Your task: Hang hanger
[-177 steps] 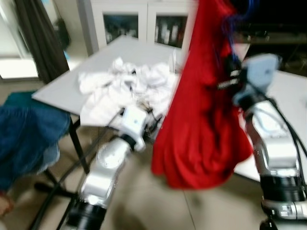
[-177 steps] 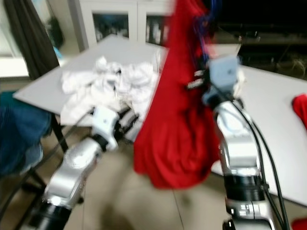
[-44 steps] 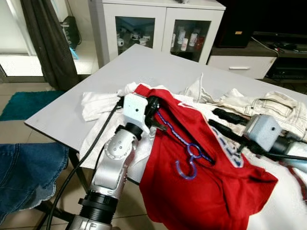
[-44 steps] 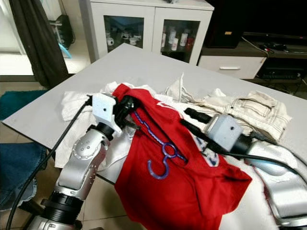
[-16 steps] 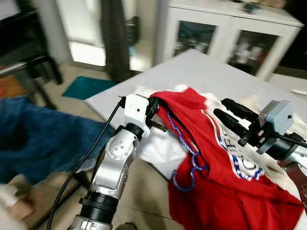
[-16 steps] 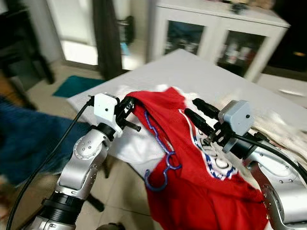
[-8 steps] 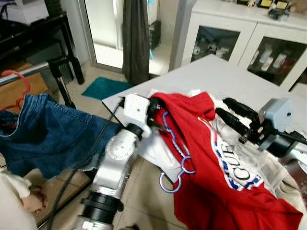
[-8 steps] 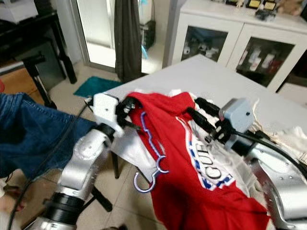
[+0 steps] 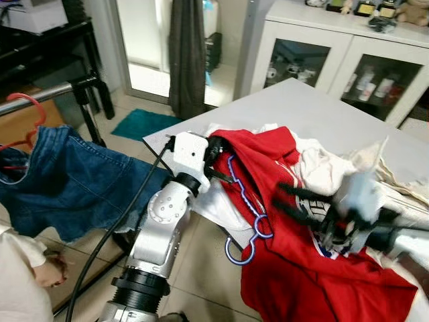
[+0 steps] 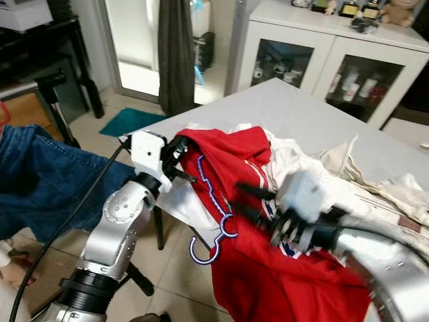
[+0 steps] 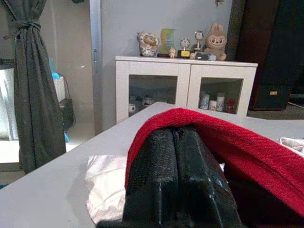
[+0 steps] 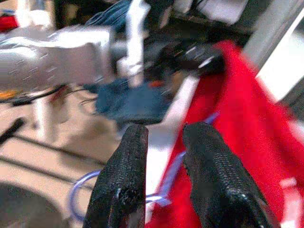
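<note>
Left tool (image 9: 213,155) still clamping red shirt (image 9: 315,268) with blue hanger (image 9: 244,208); right tool (image 10: 251,201), parted, newly dropped toward hook; rail (image 9: 40,97) not yet reached.

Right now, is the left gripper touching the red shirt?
Touching. In the left wrist view the left gripper has its shut fingers under the red shirt, whose cloth drapes straight over them.
</note>
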